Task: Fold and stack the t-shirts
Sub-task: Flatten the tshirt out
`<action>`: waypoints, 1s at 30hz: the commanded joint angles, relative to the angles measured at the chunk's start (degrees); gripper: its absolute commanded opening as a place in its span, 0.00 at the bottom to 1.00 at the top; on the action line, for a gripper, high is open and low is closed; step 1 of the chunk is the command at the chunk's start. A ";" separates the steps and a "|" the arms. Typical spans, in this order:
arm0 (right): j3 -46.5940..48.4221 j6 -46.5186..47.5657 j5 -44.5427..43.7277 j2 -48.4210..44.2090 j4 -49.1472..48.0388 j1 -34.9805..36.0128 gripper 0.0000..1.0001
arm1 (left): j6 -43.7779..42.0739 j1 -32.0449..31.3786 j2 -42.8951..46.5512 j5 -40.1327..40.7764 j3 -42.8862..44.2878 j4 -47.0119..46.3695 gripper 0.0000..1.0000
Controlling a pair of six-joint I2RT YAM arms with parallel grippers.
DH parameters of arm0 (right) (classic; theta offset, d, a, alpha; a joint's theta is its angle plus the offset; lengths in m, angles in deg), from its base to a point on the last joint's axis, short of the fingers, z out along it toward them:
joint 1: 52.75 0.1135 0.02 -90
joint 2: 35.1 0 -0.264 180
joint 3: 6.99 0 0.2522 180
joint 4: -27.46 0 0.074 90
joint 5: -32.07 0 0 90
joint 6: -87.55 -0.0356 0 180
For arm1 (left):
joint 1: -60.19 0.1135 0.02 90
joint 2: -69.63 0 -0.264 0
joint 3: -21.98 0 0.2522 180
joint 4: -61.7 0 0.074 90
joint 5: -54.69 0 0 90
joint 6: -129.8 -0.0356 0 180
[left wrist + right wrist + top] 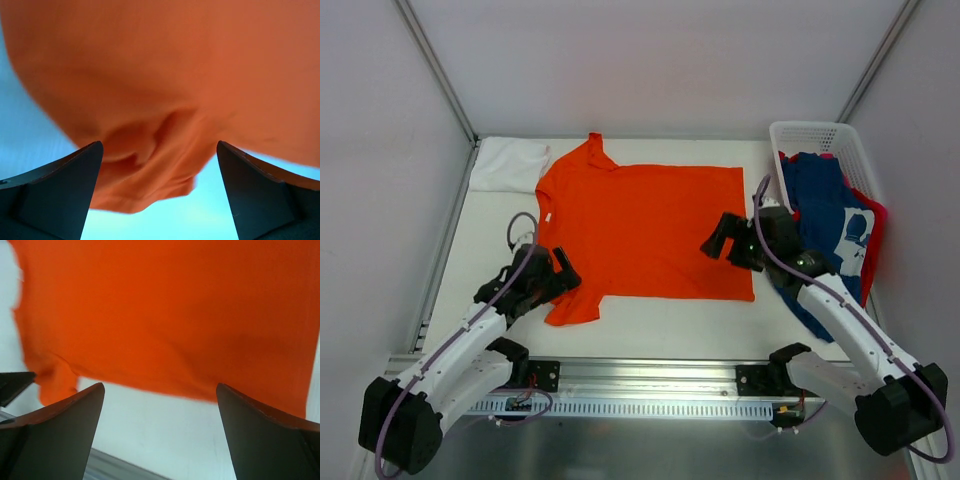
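Note:
A bright orange t-shirt (pixel 645 230) lies spread flat in the middle of the table, collar to the far left. A white t-shirt (pixel 508 163) sits folded at the back left corner. A navy t-shirt with white print (pixel 825 200) and a pink-red one (pixel 878 225) spill from the basket on the right. My left gripper (pixel 556 274) is open at the orange shirt's near left sleeve (pixel 150 180), which lies rumpled between its fingers (pixel 159 145). My right gripper (pixel 717 236) hovers open over the shirt's right part, and its own view (pixel 160 386) shows the orange hem (pixel 165 315) beyond the fingers.
A white plastic lattice basket (pixel 812 135) stands at the back right. The white table (pixel 670 320) ends at a metal rail (pixel 640 385) along the near edge. White walls and metal posts close in the left, back and right sides.

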 commanded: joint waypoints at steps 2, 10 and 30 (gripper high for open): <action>-8.93 -4.74 -6.90 -9.23 4.06 3.58 0.99 | 8.69 -5.32 1.33 6.90 -6.56 6.77 0.99; -13.17 -5.45 -10.88 -20.83 11.10 3.84 1.00 | 15.73 -7.70 10.63 7.78 -13.70 9.49 0.99; -16.42 -5.98 -13.08 -13.55 6.54 3.84 0.99 | 19.69 -11.04 17.67 5.40 -14.67 16.79 0.62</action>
